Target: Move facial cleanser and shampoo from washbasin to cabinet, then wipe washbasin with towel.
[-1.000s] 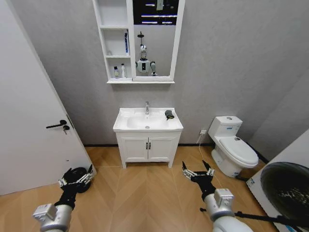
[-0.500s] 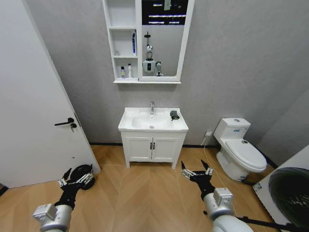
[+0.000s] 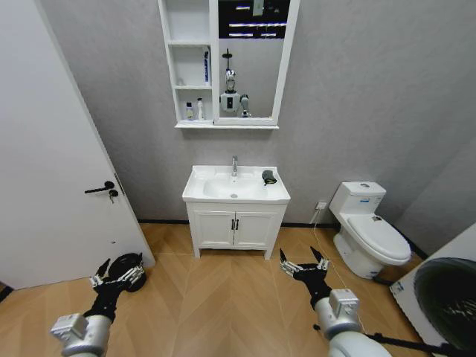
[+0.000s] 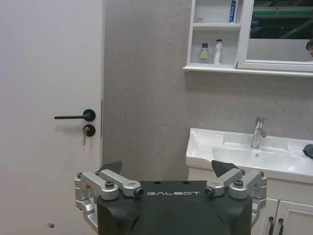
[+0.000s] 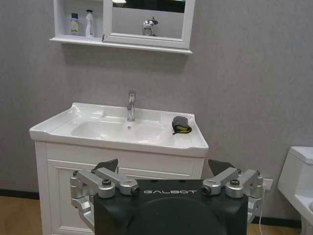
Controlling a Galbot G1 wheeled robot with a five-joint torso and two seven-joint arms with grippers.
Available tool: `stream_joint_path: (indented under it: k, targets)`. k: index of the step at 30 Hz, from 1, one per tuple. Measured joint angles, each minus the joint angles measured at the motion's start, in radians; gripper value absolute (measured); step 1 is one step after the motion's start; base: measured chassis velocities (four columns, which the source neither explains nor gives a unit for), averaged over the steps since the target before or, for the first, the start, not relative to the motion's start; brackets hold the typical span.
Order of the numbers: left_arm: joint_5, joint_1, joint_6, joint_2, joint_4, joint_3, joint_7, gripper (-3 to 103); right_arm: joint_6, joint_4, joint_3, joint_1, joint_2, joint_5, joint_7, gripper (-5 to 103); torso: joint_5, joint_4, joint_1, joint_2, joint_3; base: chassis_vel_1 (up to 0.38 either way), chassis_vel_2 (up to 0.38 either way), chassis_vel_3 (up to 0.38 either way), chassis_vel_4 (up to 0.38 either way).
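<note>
The washbasin (image 3: 236, 187) is sitting on top of a two-door vanity (image 3: 235, 228) that is standing against the back wall. The tap (image 3: 234, 164) is rising at the basin's rear edge, and the towel (image 3: 268, 177) is lying on the rim at the right rear corner. The cabinet (image 3: 190, 67) is hanging on the wall above the basin, with a mirror (image 3: 253, 63) joining its right side. Two bottles (image 3: 193, 111) are standing side by side on the lowest shelf, and another item (image 3: 206, 67) is standing on the shelf above. A door (image 3: 52, 156) is standing to the left of the vanity, and a toilet (image 3: 368, 227) to its right.
</note>
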Motion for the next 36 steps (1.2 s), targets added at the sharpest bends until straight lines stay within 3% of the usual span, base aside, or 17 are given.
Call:
stream_joint_path:
  k: [36]
  targets:
    - [0.000,0.000,0.000,0.000,0.000,0.000,0.000,100,-0.001,0.001,0.000,0.000,0.000,0.000,0.002,100,0.0000,0.0000,0.000,0.000,0.000,0.000,0.000,0.000,0.000]
